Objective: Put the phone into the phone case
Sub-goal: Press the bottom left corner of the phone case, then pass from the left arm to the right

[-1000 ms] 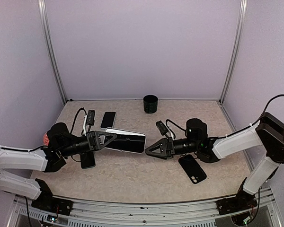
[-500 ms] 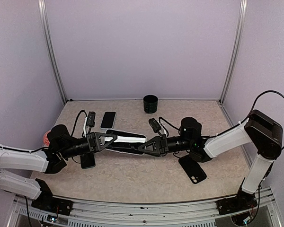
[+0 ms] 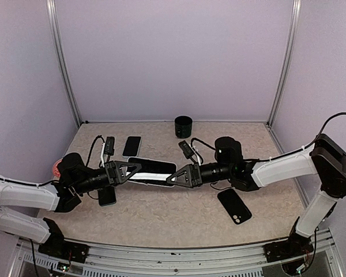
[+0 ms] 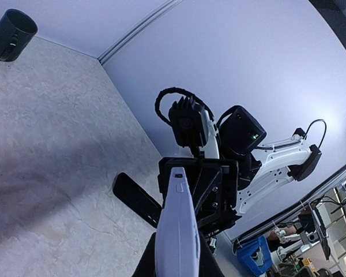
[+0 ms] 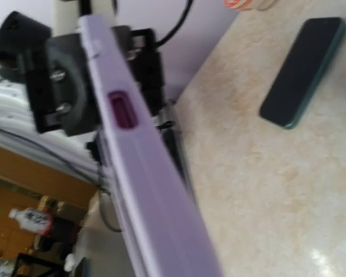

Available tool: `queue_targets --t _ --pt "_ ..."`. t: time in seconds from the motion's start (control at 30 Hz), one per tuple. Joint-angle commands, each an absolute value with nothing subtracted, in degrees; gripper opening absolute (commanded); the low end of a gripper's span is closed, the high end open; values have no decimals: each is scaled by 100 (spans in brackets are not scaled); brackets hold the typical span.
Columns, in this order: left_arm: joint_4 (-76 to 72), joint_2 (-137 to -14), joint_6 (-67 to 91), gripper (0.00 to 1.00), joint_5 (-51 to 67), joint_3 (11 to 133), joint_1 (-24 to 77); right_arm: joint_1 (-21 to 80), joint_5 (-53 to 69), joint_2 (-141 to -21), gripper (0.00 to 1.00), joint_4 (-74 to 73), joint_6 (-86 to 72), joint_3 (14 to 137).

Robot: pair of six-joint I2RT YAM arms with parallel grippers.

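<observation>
A lavender phone case (image 3: 154, 171) with a dark upper face hangs level above the table between my two arms. My left gripper (image 3: 135, 169) is shut on its left end. My right gripper (image 3: 172, 176) is shut on its right end. In the left wrist view the case's pale edge (image 4: 177, 231) runs away from my fingers to the right gripper's black jaws (image 4: 199, 184), which flank its far end. In the right wrist view the case (image 5: 138, 173) cuts slantwise across the frame, blurred. I cannot tell whether a phone sits inside it. A teal-edged phone (image 5: 303, 72) lies flat on the table.
A dark phone (image 3: 132, 145) lies at the back left and another (image 3: 107, 196) under my left arm. A black phone (image 3: 234, 206) with camera lenses lies at the front right. A black cup (image 3: 183, 126) stands at the back wall. A small cabled device (image 3: 109, 143) sits at the left.
My right arm has reached left to the case's free end and its jaws have closed on it. The left arm and the case have hardly moved.
</observation>
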State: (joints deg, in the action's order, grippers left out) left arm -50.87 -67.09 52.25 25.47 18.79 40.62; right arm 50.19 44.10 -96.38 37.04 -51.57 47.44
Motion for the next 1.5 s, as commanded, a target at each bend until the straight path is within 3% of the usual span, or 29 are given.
queue_targets --t 0.0,0.2,0.27,0.33,0.37,0.77,1.07,1.47 --pt "-5440 -6727 5071 0 2626 1979 4153 5238 3917 -9498 30 2924 -4876 4931" --pt "-5159 -6582 4994 0 2593 2028 4123 5238 3164 -9025 53 1009 -3697 5268" --pt "-5089 -6538 4962 0 2605 2030 4114 5238 2692 -8761 70 347 -3229 5347" --pt "-5027 -6522 4952 0 2626 2022 4107 5239 2168 -8461 95 -89 -2861 5304" --pt "-5009 -6522 4952 0 2648 2024 4104 5238 1952 -8309 99 -258 -2690 5270" --pt "-4404 -6763 4860 0 3071 2375 4112 5279 1343 -6826 99 319 -733 4331" --pt "-3939 -6967 4754 0 3115 2582 4123 5996 950 -7158 100 836 308 4254" --pt "-3981 -7248 4843 0 3255 2679 4155 6946 -412 -8501 99 435 947 5252"
